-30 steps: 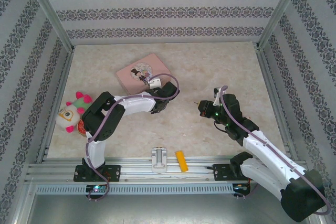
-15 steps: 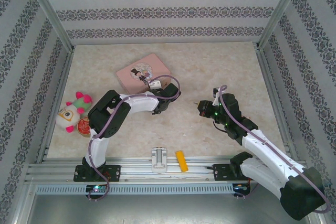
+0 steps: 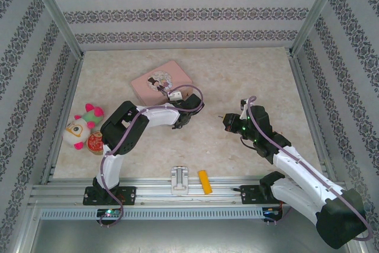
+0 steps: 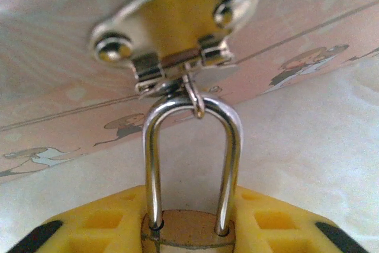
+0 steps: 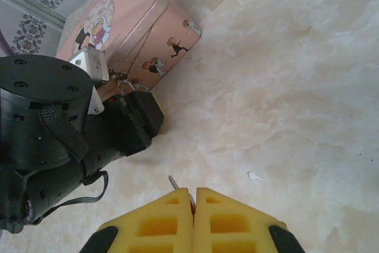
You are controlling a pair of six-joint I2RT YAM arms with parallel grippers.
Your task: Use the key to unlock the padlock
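The key point(image 5: 173, 181), a dark sliver pinched in the closed right gripper point(image 5: 194, 197) at bottom centre of the right wrist view, may twist or slip and miss the keyhole, which is hidden. The tiny brass padlock point(image 4: 189, 227), bottom centre of the left wrist view, is clamped by the left gripper point(image 5: 139, 111), its silvery shackle hooked through the pink tin's point(image 5: 127, 22) hasp point(image 4: 177, 34).

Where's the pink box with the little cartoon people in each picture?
Top external: the pink tin lies on the table left of middle, just beyond the left gripper.
Left wrist: the tin's pink side runs across the top, right behind the padlock.
Right wrist: the tin sits at the upper left.
Shared landmark: the left gripper clamped on the padlock at the tin's clasp.
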